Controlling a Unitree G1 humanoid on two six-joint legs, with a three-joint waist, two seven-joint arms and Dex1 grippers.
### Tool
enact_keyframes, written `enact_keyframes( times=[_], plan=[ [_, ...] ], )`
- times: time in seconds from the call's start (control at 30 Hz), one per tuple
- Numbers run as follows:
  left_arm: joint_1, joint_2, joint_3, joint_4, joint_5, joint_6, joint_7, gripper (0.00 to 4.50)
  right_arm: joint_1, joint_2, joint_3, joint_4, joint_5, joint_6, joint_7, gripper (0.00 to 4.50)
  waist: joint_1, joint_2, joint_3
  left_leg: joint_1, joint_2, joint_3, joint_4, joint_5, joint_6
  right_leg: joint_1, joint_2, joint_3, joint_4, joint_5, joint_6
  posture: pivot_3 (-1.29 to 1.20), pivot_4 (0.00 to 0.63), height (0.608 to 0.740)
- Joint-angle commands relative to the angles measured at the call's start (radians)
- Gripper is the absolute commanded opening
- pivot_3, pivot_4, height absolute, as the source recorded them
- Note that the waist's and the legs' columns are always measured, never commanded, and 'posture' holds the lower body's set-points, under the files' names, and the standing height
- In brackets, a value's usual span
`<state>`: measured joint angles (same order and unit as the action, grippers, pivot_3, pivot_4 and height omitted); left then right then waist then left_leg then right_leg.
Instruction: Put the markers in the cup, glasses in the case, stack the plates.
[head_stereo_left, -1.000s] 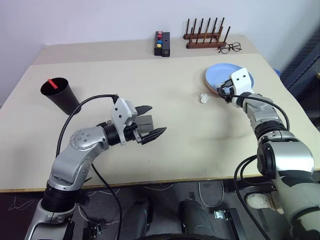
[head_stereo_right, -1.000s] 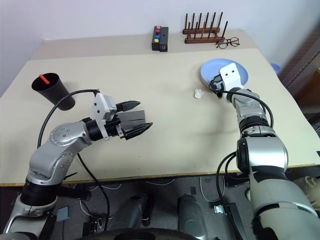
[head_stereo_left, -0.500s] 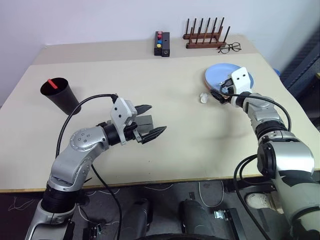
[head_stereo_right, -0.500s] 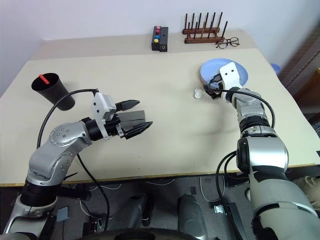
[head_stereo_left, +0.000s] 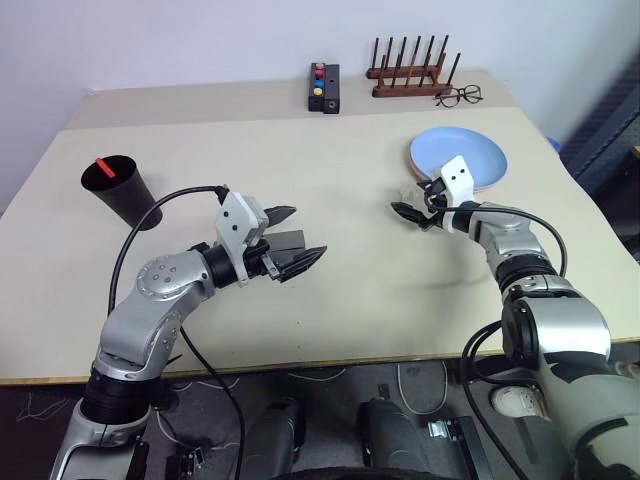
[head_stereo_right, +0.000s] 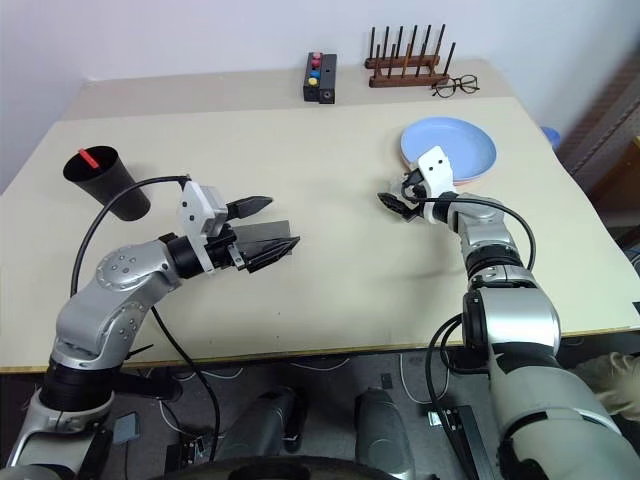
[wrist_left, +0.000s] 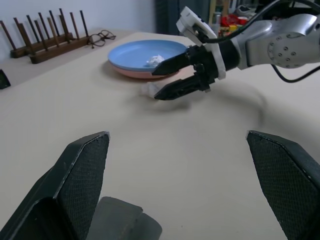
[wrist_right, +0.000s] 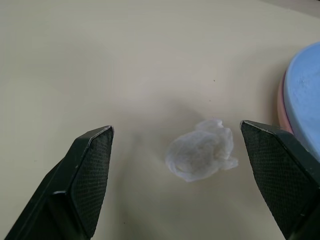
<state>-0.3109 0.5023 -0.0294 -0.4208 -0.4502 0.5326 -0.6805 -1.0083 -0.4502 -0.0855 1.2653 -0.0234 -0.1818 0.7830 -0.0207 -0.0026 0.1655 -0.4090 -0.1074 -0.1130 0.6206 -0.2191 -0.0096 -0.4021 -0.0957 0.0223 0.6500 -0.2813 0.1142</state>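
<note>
Where round blue plate (head_stereo_right: 455, 150) caps pink: crumpled white wad (wrist_right: 201, 149) beside.

The black cup (head_stereo_left: 122, 188) stands upright near the counter's left edge, with a red-ended marker (head_stereo_left: 103, 165) poking out of it. On the right side, the light blue plate (head_stereo_left: 459, 157) sits stacked on the salmon pink plate (wrist_left: 141, 74), whose rim peeks out underneath.

A crumpled white wad (wrist_right: 201, 156) is seen on the beige table (head_stereo_left: 350, 300); a wooden rack (head_stereo_left: 410, 70), wire-framed spectacles (head_stereo_left: 459, 96) (clear lenses) and a black button box (head_stereo_left: 324, 87) are lined up at the back.
</note>
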Motion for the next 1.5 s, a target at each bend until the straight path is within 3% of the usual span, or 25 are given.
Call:
enact_keyframes(
  times=[0.03,0.17,0.23,0.3,0.47,0.5,0.9,1.4,1.5],
  plan=[
    [0.001,0.014,0.034,-0.056,-0.019,0.007,0.012,4.5,-0.003,0.009,0.0,-0.007,-0.002,-0.002,-0.033,4.13,0.001,0.0,0.0,0.0,0.0,0.0,0.0,0.0,0.0,0.0,0.0,0.0,0.0,0.0,0.0,0.0,0.15,0.74],
    [0.015,0.02,0.047,-0.081,-0.022,0.02,0.027,4.5,0.003,0.018,0.006,0.007,-0.013,0.002,-0.064,4.13,0.001,0.0,0.0,0.0,0.0,0.0,0.0,0.0,0.0,0.0,0.0,0.0,0.0,0.0,0.0,0.0,0.15,0.74],
    [0.021,0.022,0.052,-0.09,-0.024,0.026,0.034,4.5,0.002,0.019,0.005,0.012,-0.016,0.006,-0.076,3.6,0.001,0.0,0.0,0.0,0.0,0.0,0.0,0.0,0.0,0.0,0.0,0.0,0.0,0.0,0.0,0.0,0.15,0.74],
    [0.025,0.025,0.056,-0.098,-0.027,0.032,0.04,4.5,0.001,0.018,0.004,0.018,-0.02,0.01,-0.093,2.88,0.002,0.0,0.0,0.0,0.0,0.0,0.0,0.0,0.0,0.0,0.0,0.0,0.0,0.0,0.0,0.0,0.15,0.74],
    [0.028,0.034,0.057,-0.105,-0.032,0.036,0.047,4.5,0.004,0.015,0.008,0.022,-0.029,0.014,-0.117,0.23,0.001,0.0,0.0,0.0,0.0,0.0,0.0,0.0,0.0,0.0,0.0,0.0,0.0,0.0,0.0,0.0,0.15,0.74],
    [0.028,0.035,0.057,-0.106,-0.032,0.036,0.047,4.5,0.005,0.013,0.008,0.021,-0.031,0.013,-0.122,0.1,0.001,0.0,0.0,0.0,0.0,0.0,0.0,0.0,0.0,0.0,0.0,0.0,0.0,0.0,0.0,0.0,0.15,0.74],
    [0.008,0.023,0.036,-0.072,-0.019,0.014,0.041,4.5,-0.017,-0.024,-0.068,-0.007,0.031,-0.065,-0.162,0.1,0.002,0.0,0.0,0.0,0.0,0.0,0.0,0.0,0.0,0.0,0.0,0.0,0.001,0.0,0.0,0.0,0.15,0.74],
    [0.02,0.011,0.048,-0.086,-0.021,0.015,0.056,4.5,-0.047,-0.115,-0.107,0.043,0.002,-0.081,-0.431,0.1,0.001,0.0,0.0,0.0,0.0,0.0,0.0,0.0,0.0,0.0,0.0,0.0,0.0,0.0,0.0,0.0,0.15,0.74],
    [0.032,0.012,0.051,-0.095,-0.023,0.018,0.062,4.5,-0.046,-0.119,-0.108,0.047,0.003,-0.072,-0.431,1.04,0.001,0.0,0.0,0.0,0.0,0.0,0.0,0.0,0.0,0.0,0.0,0.0,0.0,0.0,0.0,0.0,0.15,0.74]
  ],
)
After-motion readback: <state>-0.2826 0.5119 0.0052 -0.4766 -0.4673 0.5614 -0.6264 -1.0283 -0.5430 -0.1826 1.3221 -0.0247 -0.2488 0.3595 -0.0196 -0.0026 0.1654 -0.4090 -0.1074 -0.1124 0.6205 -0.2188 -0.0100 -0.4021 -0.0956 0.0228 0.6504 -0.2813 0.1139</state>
